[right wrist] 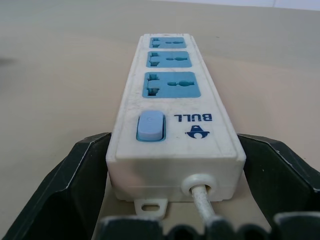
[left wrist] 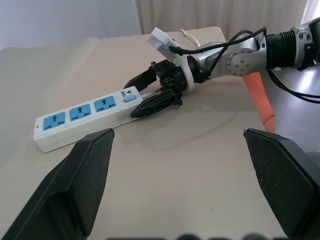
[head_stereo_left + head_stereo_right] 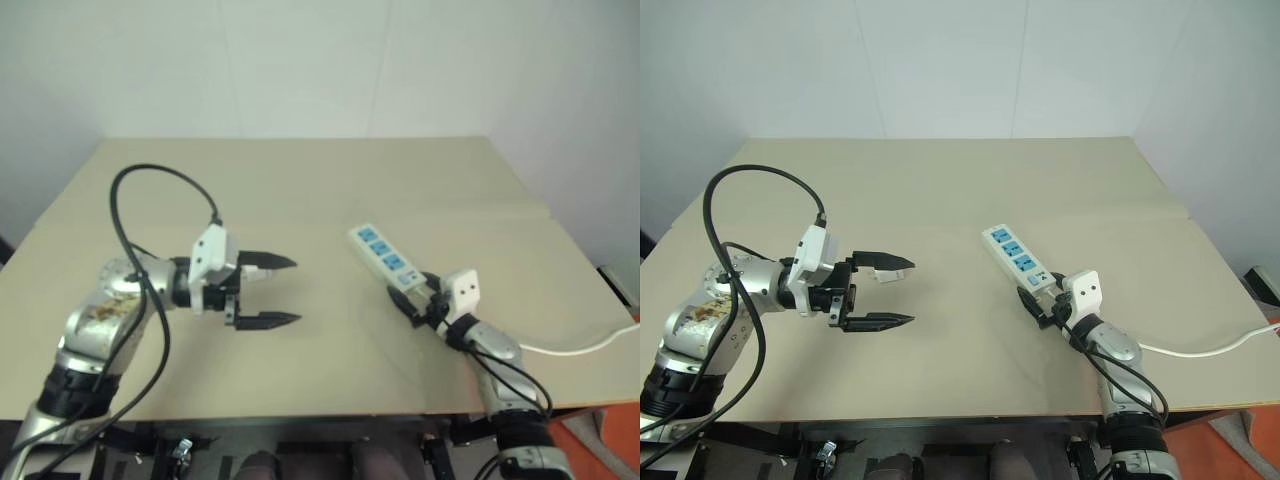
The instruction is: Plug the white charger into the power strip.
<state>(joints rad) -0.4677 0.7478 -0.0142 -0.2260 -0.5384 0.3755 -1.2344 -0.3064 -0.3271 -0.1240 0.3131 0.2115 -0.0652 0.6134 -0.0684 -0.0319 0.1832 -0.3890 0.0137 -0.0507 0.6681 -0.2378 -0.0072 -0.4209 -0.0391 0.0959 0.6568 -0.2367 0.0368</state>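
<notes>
Black-fingered left gripper (image 3: pixel 262 292) hangs open and empty over the desk (image 3: pixel 300 200) near the white charger, well apart from the power strip (image 3: pixel 385 257), whose cord end sits between the right gripper (image 2: pixel 154 93)'s open jaws: close squarely there, clear of its three blue sockets and switch.

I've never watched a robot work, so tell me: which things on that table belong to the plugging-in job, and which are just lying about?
Part of the job:
- power strip, three blue sockets, all free
- right gripper, open, fingers either side of the strip's cord end
- left gripper, open, holding nothing

Just there:
- table
- the strip's white cord

The charger, also part of the job, lies near the left gripper.
</notes>
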